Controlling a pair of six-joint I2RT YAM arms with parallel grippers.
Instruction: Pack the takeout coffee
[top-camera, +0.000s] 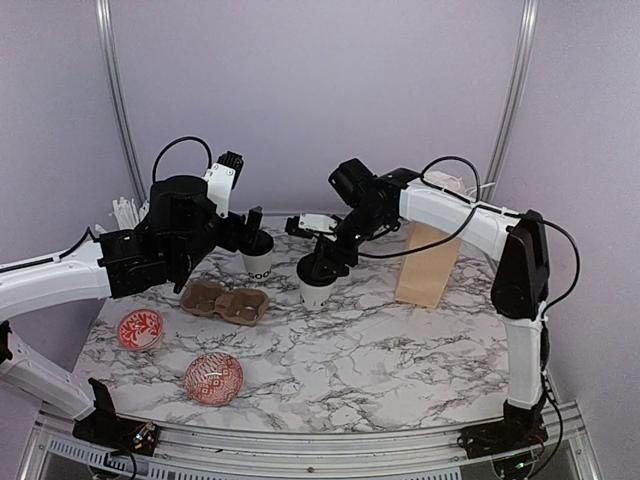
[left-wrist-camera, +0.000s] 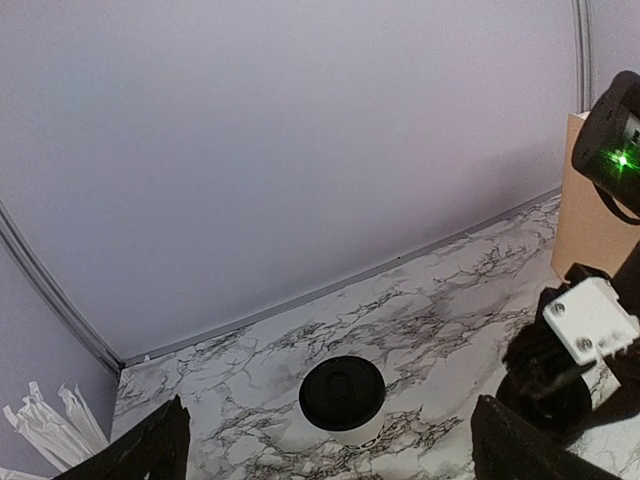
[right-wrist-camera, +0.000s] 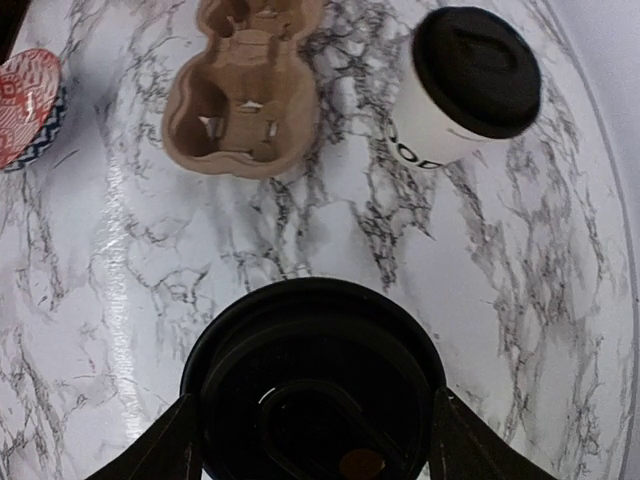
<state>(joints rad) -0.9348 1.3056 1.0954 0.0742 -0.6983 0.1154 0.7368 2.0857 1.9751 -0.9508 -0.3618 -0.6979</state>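
Note:
Two white coffee cups with black lids stand on the marble table. The left cup (top-camera: 259, 262) shows in the left wrist view (left-wrist-camera: 342, 397) standing ahead of and between the wide-apart fingers of my left gripper (left-wrist-camera: 330, 455), untouched. My left gripper (top-camera: 251, 233) hovers well above it. My right gripper (top-camera: 322, 266) is shut on the lid of the second cup (top-camera: 316, 290); in the right wrist view its fingers (right-wrist-camera: 172, 452) press both sides of the lid (right-wrist-camera: 315, 380). The empty brown two-cup carrier (top-camera: 225, 302) lies left of that cup and also shows in the right wrist view (right-wrist-camera: 243, 90).
A tall tan paper bag (top-camera: 425, 262) stands at the back right. Two red-and-white bowls (top-camera: 140, 329) (top-camera: 213, 378) sit at the front left. White wrapped straws (top-camera: 125, 212) stand at the back left corner. The back wall is close behind the cups.

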